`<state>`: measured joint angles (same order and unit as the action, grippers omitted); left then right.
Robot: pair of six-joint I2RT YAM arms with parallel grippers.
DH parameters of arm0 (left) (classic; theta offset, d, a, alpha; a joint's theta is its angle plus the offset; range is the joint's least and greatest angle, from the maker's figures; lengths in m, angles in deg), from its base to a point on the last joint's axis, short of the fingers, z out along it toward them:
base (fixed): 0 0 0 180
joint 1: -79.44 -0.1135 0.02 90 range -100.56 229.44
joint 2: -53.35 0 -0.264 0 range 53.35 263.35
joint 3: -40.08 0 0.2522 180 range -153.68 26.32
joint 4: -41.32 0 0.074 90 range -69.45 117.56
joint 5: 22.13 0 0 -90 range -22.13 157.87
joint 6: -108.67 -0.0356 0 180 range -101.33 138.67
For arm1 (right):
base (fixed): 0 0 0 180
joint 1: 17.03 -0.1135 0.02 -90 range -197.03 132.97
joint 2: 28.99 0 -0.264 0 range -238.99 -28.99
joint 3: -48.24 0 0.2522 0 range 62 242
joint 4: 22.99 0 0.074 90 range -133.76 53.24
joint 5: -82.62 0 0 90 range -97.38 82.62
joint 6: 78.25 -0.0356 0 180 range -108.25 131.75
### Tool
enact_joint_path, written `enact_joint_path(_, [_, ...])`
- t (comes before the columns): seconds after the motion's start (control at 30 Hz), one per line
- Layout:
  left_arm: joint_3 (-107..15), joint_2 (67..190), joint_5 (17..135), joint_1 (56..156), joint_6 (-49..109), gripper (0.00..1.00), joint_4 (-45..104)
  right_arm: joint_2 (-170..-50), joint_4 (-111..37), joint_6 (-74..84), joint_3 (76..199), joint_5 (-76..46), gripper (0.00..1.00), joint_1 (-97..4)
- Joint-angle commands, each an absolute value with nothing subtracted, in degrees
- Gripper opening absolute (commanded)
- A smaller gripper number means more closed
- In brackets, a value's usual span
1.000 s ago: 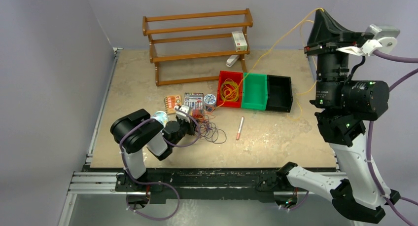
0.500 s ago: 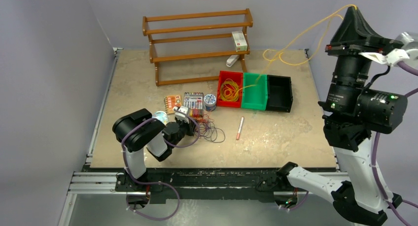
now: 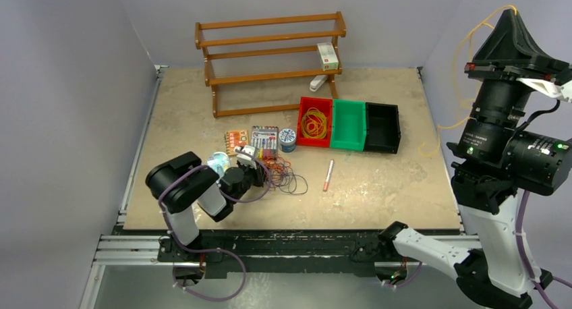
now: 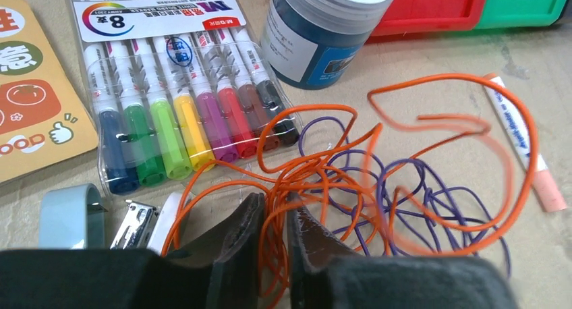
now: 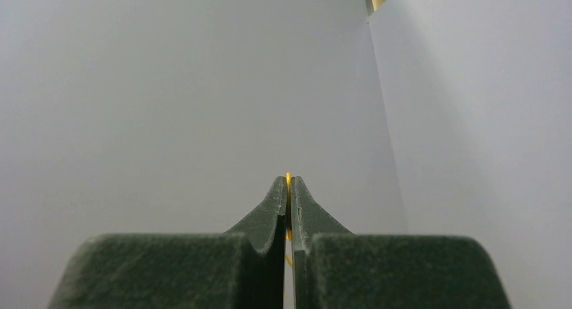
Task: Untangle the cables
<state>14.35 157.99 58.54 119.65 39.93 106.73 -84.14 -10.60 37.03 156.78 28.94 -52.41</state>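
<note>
A tangle of orange [image 4: 317, 171] and purple [image 4: 411, 187] cables lies on the table in front of the marker pack; it also shows in the top view [image 3: 289, 177]. My left gripper [image 4: 273, 211] is low over it, slightly open around several orange strands that run between the jaws; it also shows in the top view [image 3: 255, 166]. My right gripper [image 3: 510, 11] is raised high at the right, beyond the table's edge, and is shut on a yellow cable [image 5: 288, 179]. That cable hangs down beside the arm [image 3: 427, 149]. More yellow cables [image 3: 313, 124] lie in the red bin.
The red bin [image 3: 303, 143], a green bin [image 3: 349, 142] and a black bin [image 3: 382, 146] stand in a row. A marker pack [image 4: 182, 100], a blue jar [image 4: 310, 32], a stapler [image 4: 135, 221], a pen [image 4: 523, 137] and an orange card [image 3: 235, 141] lie nearby. A wooden rack [image 3: 270, 59] stands behind.
My right gripper has swung right and up with the yellow cable, pulling it clear of the bins so it hangs past the table's right edge. The left gripper has stayed on the tangle.
</note>
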Motion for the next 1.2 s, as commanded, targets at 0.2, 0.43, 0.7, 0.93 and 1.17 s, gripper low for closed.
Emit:
enact_joint_path(0.2, [10.8,131.0,54.9,122.9,41.9,0.6,71.5,-83.5,-20.3,27.1,150.0,26.0,0.0,-52.7])
enact_joint_path(0.43, [5.2,116.4,51.7,122.9,43.1,0.65,46.3,-85.6,-23.8,23.0,146.5,21.7,0.0,-52.6])
enact_joint_path(0.7, [-4.5,109.9,46.7,122.8,46.9,0.7,30.7,-88.5,-27.9,20.0,145.1,17.7,0.0,-52.6])
enact_joint_path(0.93, [-15.1,117.4,43.7,121.9,50.3,0.76,24.7,-92.1,-29.1,17.2,144.8,16.6,0.0,-52.6])
enact_joint_path(1.17, [-18.5,121.5,46.6,117.2,52.8,0.79,23.1,-98.0,-30.0,15.2,146.5,13.8,0.0,-51.4])
